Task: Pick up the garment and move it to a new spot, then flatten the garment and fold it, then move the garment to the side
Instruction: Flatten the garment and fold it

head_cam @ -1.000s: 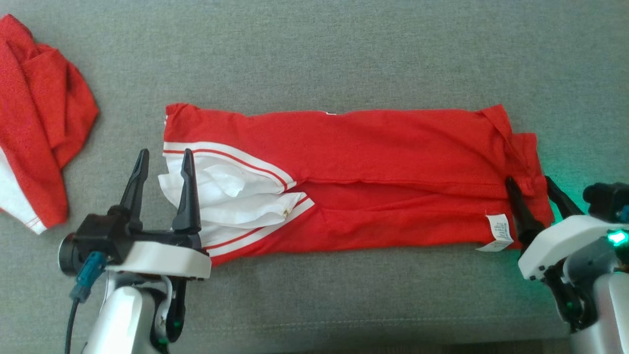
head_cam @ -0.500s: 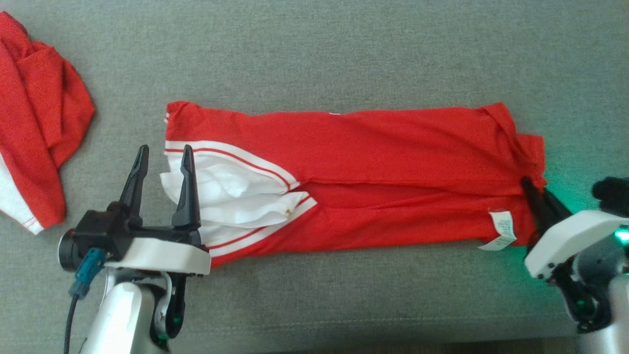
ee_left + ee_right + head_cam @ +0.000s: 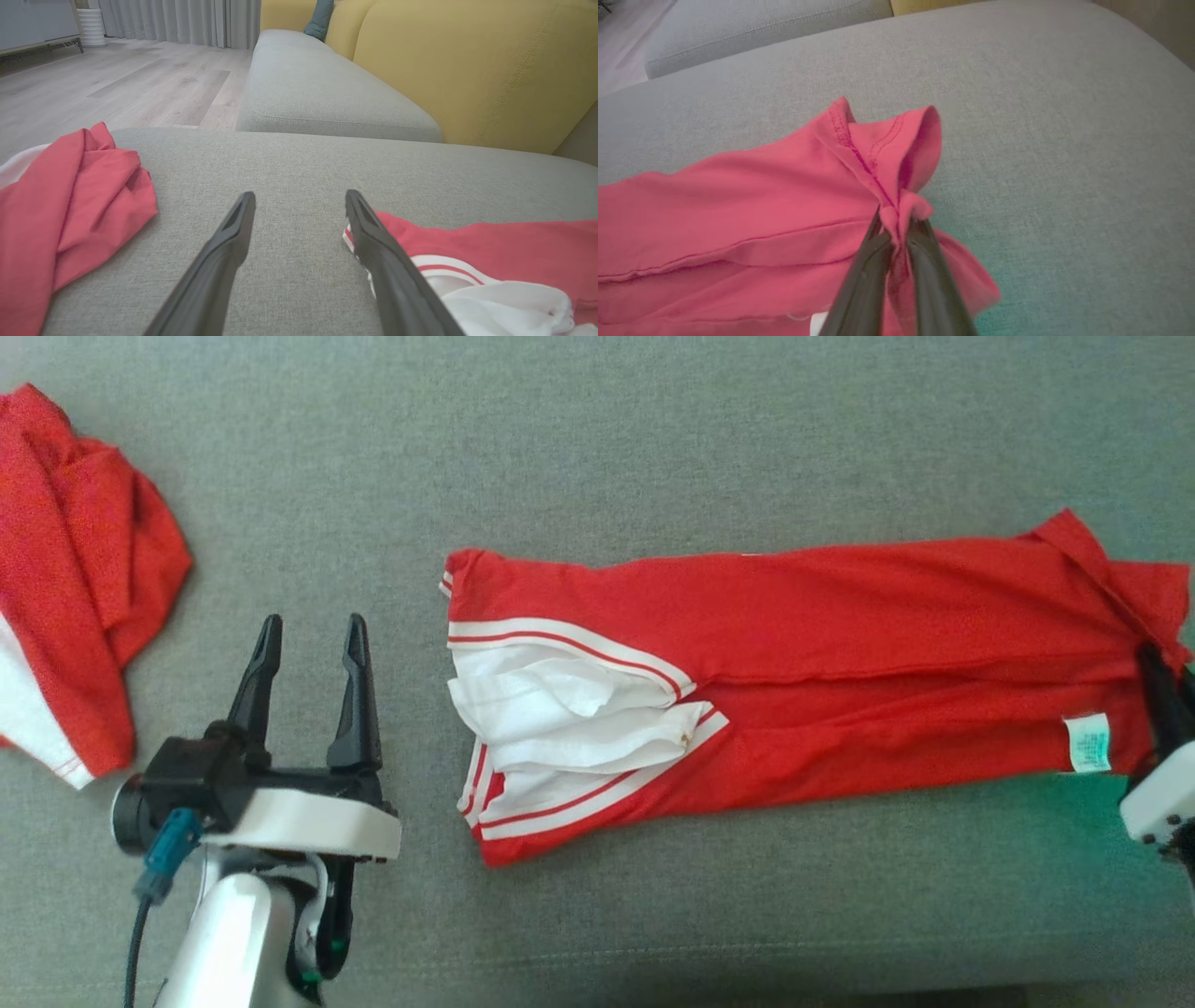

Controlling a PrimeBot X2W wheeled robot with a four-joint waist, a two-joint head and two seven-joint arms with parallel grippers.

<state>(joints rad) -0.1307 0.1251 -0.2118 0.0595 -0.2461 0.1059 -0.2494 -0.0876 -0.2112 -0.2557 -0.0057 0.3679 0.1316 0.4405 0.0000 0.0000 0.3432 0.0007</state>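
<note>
The garment point(image 3: 794, 681) has slid toward the right of the head view. Its striped end, which lay against the left gripper's inner finger a second ago, now sits well apart from it. The right gripper point(image 3: 1160, 672) has gone from spread wide to pinched together and has moved with the cloth to the right edge of the frame. The left gripper point(image 3: 313, 625) has kept its place at the lower left, as has the second red cloth point(image 3: 75, 579) crumpled at the upper left.

The garment lies as a long folded band across the grey sofa seat point(image 3: 653, 448), reaching from the centre to the right edge of the head view. It is red, and its left end shows white fabric bordered by red and white stripes. A white care label point(image 3: 1088, 742) sits near its right end.

In the right wrist view the two dark fingers are clamped on a bunched fold of the red hem, which sticks up between their tips at centre bottom. The left gripper stands wide open over bare seat fabric and holds nothing. In its wrist view the garment's striped corner lies just beside its right-hand finger.

Behind, at the upper right of that view, rises a yellow backrest point(image 3: 467, 60). A wooden floor point(image 3: 117, 79) is at the upper left.
</note>
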